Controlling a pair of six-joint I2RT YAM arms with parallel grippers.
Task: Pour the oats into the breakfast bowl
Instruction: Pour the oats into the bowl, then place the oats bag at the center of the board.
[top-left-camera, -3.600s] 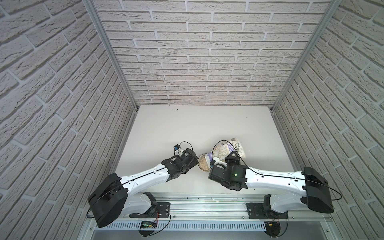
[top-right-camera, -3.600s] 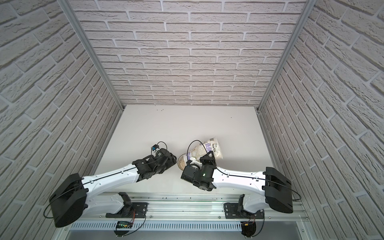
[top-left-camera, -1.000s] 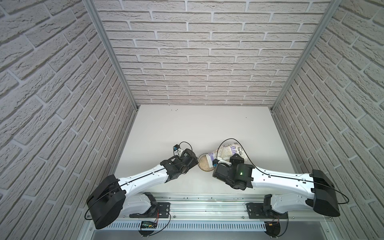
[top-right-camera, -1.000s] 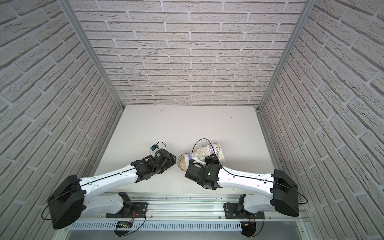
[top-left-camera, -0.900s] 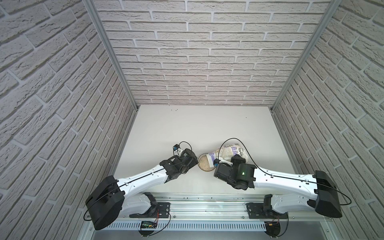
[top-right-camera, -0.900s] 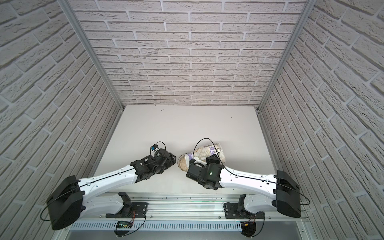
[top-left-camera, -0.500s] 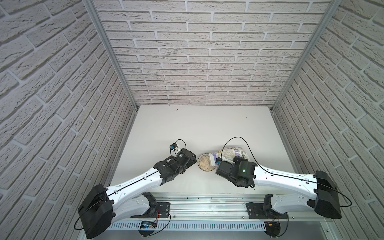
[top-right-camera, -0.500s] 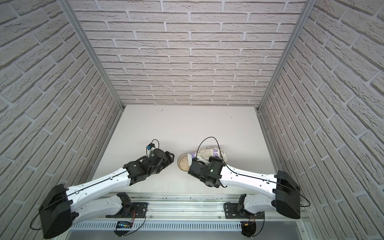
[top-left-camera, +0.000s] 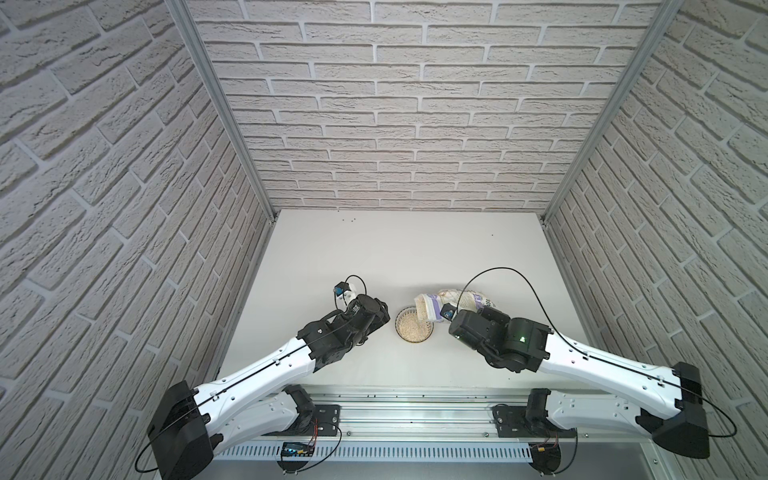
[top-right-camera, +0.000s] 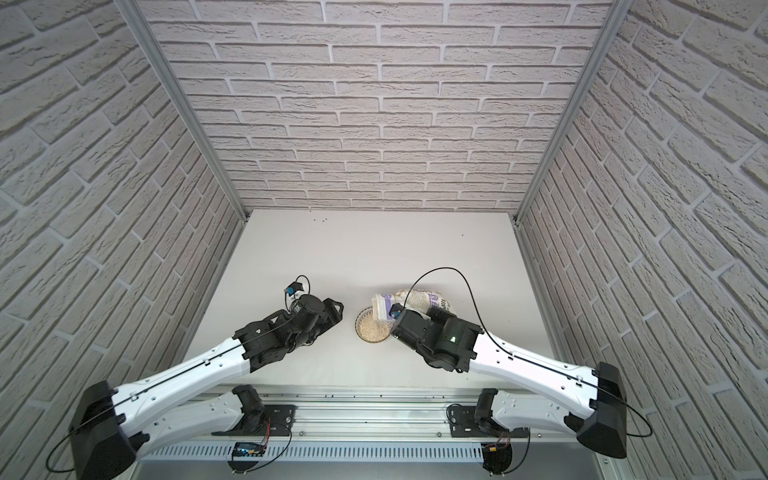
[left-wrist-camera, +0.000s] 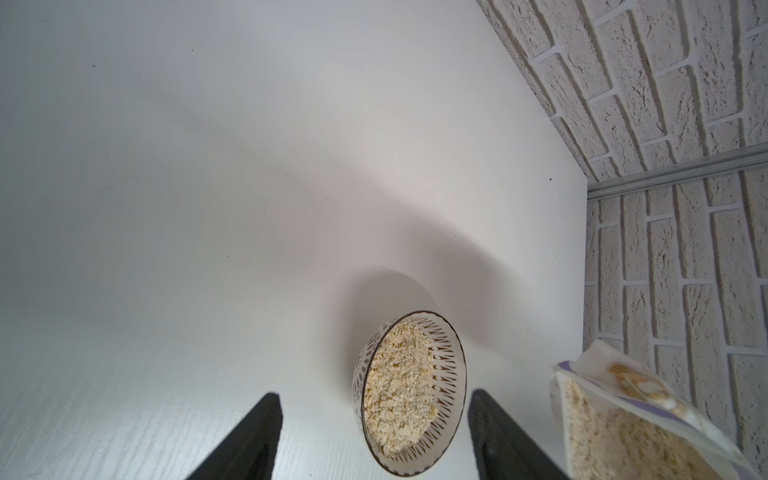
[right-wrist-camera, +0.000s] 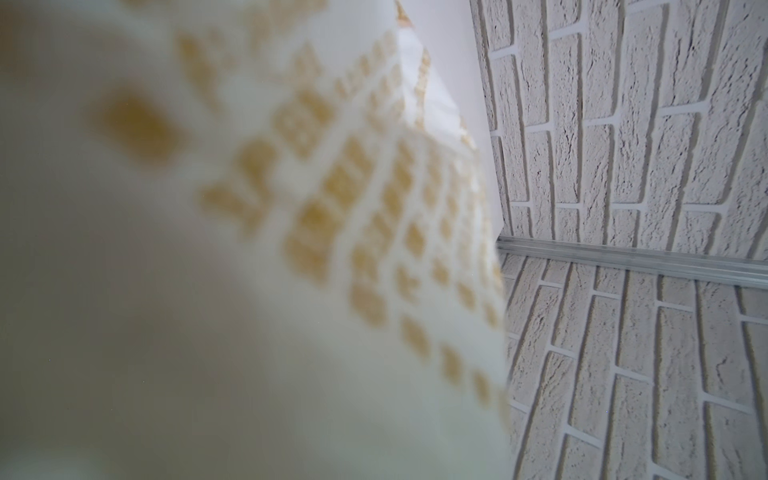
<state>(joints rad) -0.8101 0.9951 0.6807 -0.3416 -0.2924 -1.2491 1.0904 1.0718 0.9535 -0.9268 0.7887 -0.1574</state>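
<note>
Finding: the small round white bowl with a dark lattice inside (top-left-camera: 414, 328) stands on the white bench (top-left-camera: 374, 257), near the middle. In the left wrist view it is heaped most of the way up with pale beige oats (left-wrist-camera: 399, 390). No loose flakes show on the bench around it.

The clear crinkly plastic bag with white and purple print (top-left-camera: 453, 305) is just right of the bowl and a little farther back, tipped on its side. Its mouth reaches over the bowl's right rim, and more oats are visible inside.

The right arm (top-left-camera: 515, 338) carries the bag. Its fingers are hidden beneath the wrist and the plastic, so the grip is judged from the raised bag.

The left gripper (top-right-camera: 334, 311) sits left of the bowl and apart from it, fingers (left-wrist-camera: 257, 440) wide, holding nothing.

Assessment: the pour is essentially done. Righting the bag and setting it down appear outstanding.
</note>
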